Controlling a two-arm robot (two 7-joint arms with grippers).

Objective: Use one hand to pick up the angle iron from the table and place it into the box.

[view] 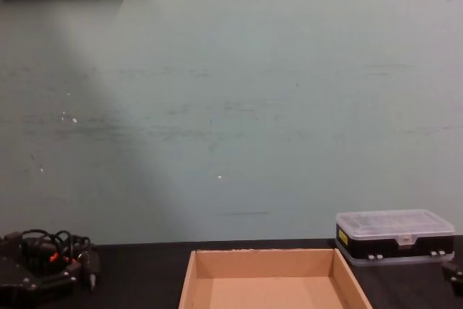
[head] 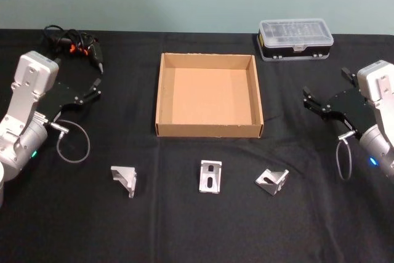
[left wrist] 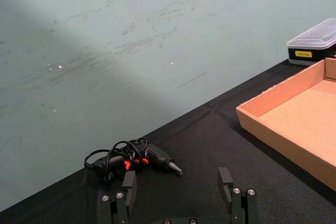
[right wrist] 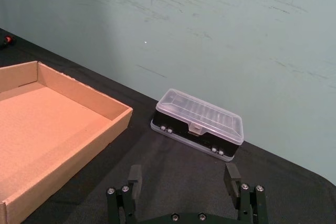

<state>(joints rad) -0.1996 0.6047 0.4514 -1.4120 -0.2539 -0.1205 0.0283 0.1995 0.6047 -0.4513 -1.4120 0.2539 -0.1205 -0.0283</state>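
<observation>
Table point(head: 184, 232): black and flat, carrying everything below.
Left arm: at the left side of the table, its pale body low near the robot and its black wrist angled inward and toward the far side.
Left end effector point(head: 97, 89): held above the table and touching none of the things, with fingers spread wide and empty. It points toward the far left corner, where a black tool with a coiled cord point(head: 77, 44) lies.
Right arm: mirrors the left one at the right side of the table, with the wrist turned inward to the left.
Right end effector point(head: 308, 100): also above the table, fingers spread and empty. It faces the plastic case but is well apart from it.
Box point(head: 161, 90): tan cardboard with low walls, in the middle of the table, its bare floor showing.
Left angle iron point(head: 125, 178): on the table near the robot, left of the box's near wall and tipped on an edge.
Middle angle iron point(head: 210, 176): on the table just near of the box's near wall, with a slotted face up (two slots show).
Right angle iron point(head: 272, 180): on the table, near and to the right of the box's near right corner, tilted.
Spacing: the three angle irons lie in a row, apart from each other and from both end effectors.
Plastic case point(head: 295, 39): at the far right, beyond the box's far right corner, with its clear lid closed.
</observation>
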